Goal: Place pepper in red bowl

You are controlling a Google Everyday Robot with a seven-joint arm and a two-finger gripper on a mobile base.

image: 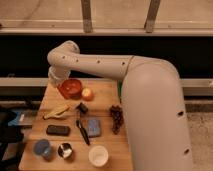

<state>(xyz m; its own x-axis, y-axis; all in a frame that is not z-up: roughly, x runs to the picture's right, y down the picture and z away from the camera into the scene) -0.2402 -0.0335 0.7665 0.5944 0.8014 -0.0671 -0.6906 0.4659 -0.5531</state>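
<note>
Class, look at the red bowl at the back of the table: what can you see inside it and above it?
The red bowl shows only its own red interior; no pepper can be made out in it. The gripper, shut, sits at the bowl's back-left rim, and the arm covers that edge, but the red pepper shows beneath the gripper.
</note>
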